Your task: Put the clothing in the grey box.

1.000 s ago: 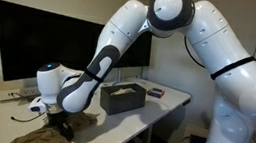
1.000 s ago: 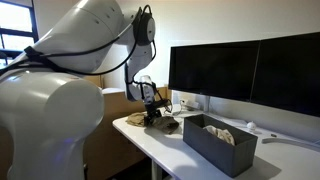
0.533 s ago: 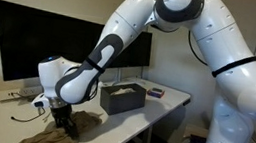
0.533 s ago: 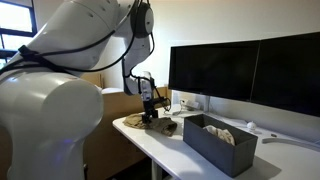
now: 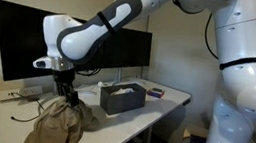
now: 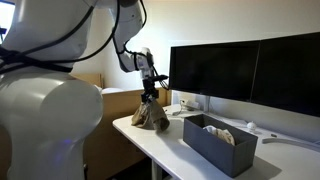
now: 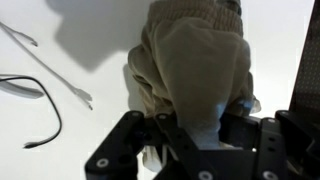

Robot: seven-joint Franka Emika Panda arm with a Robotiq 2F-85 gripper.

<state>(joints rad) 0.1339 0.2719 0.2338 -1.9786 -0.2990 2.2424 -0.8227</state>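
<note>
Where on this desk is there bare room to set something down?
Bare desk runs between the hanging clothing and the grey box, and along the near edge in front of the clothing. It is crowded on the clothing's other side, where cables lie, and the box already holds something.

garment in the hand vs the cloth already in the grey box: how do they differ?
Pose: the garment hangs bunched from the hand; the cloth lies inside the grey box.
Colour: the garment is tan, the cloth paler.
Size: the garment looks larger, though the box wall hides part of the cloth.
Both are crumpled fabric.
</note>
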